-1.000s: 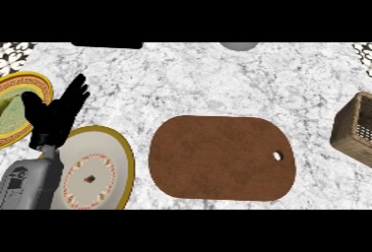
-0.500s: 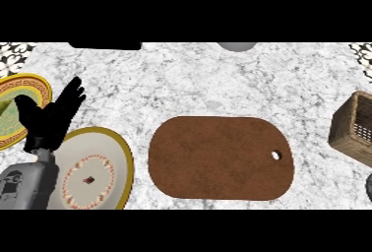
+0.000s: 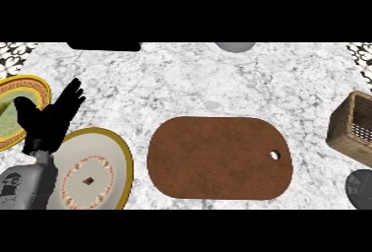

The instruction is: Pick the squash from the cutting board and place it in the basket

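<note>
At nine o'clock my left hand (image 3: 49, 119) rests open, fingers straight up, above a cream plate (image 3: 109, 147). My right hand I cannot see, unless the dark shape at four o'clock belongs to its arm. Farther out, the cutting board (image 3: 218, 157) lies bare at centre; no squash shows on it or anywhere. At three o'clock sits the basket (image 3: 349, 129), its inside mostly cut off. I judge placing is done or under way; next, confirm.
</note>
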